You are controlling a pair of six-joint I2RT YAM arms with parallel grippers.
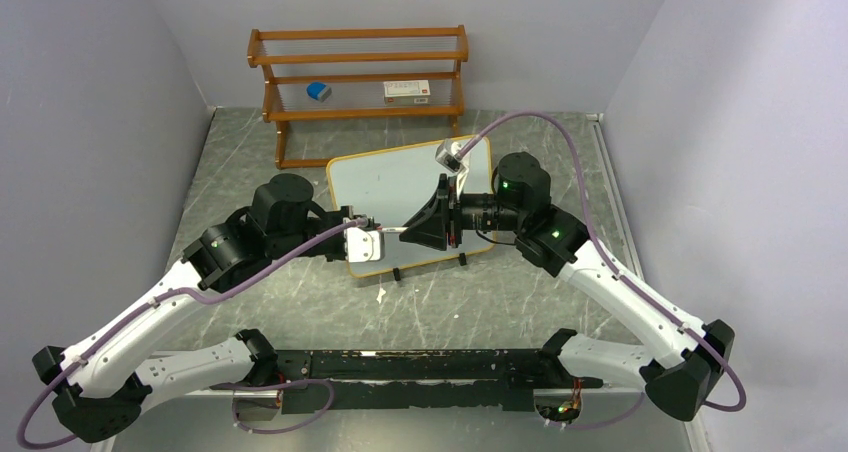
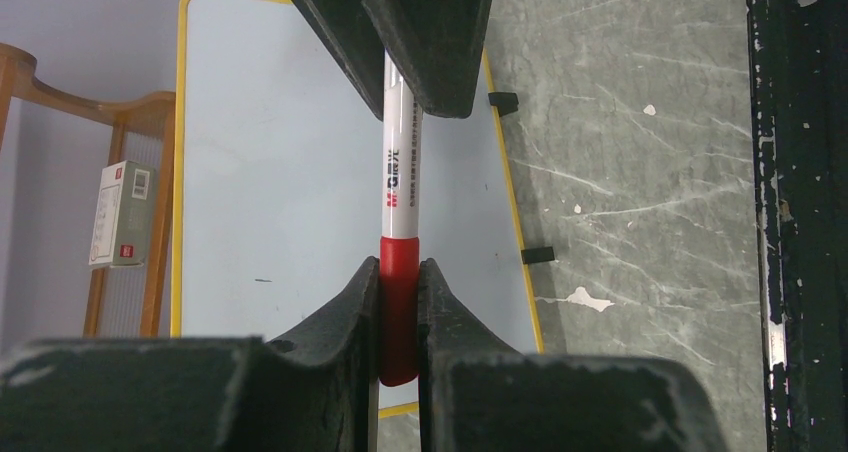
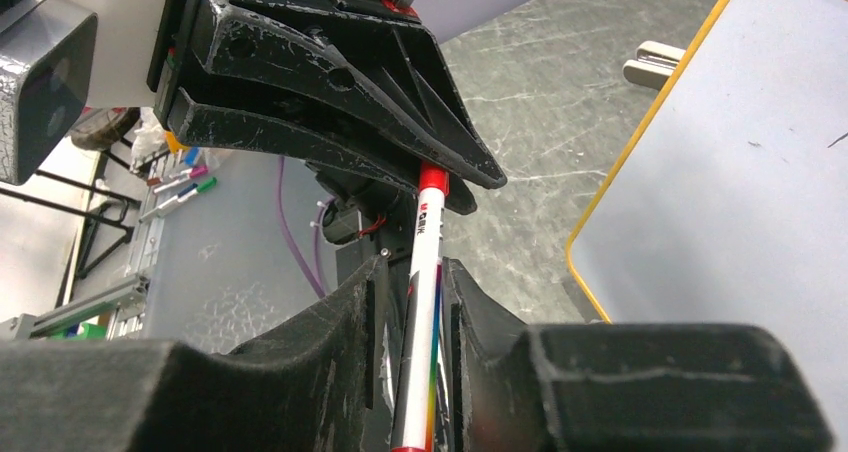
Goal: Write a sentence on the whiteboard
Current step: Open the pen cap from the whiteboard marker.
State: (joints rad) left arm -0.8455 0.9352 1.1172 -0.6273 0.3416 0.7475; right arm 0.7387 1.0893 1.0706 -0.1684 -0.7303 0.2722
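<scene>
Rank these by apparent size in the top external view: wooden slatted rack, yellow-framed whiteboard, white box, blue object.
1. brown wooden slatted rack, narrowly, despite standing farther back
2. yellow-framed white whiteboard
3. white rectangular box on the rack
4. small blue object

Brown wooden slatted shelf rack (image 1: 358, 77), standing at the back wall. On one shelf: a small blue object (image 1: 318, 91) and, well apart to its right, a white box with red print (image 1: 407, 91). Grey marbled bench (image 1: 520, 302): one loose white scrap (image 1: 380, 294).
</scene>
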